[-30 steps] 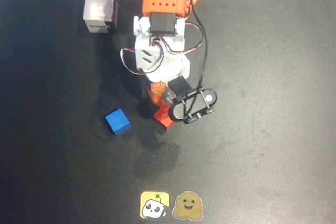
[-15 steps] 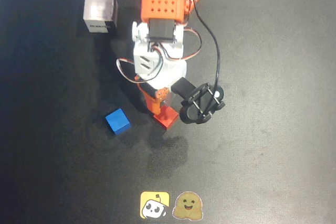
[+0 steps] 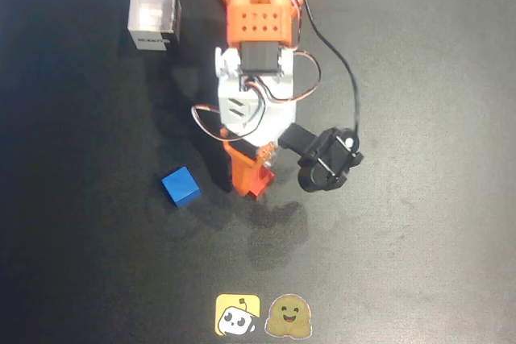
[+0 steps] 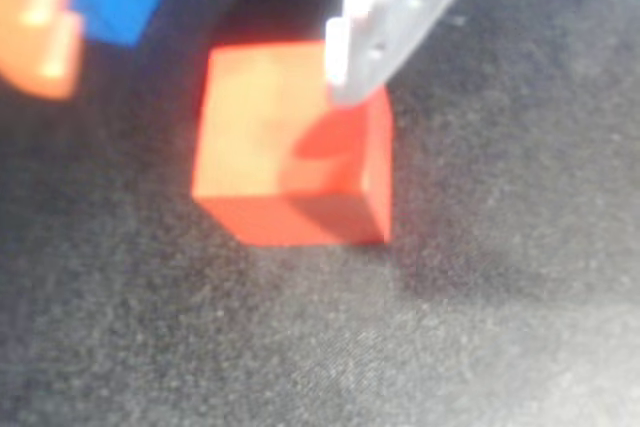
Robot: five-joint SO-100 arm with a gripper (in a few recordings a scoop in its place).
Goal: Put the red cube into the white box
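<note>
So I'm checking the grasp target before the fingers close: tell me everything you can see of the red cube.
The red cube is a small bright red-orange block with plain matte faces and crisp edges. It sits flat on the black table, slightly turned. In the wrist view the grey finger overlaps its upper right corner, while the orange finger stands clear to the left; contact cannot be confirmed. Overhead, the arm partly covers the cube. The blue cube lies apart, to its left.
</note>
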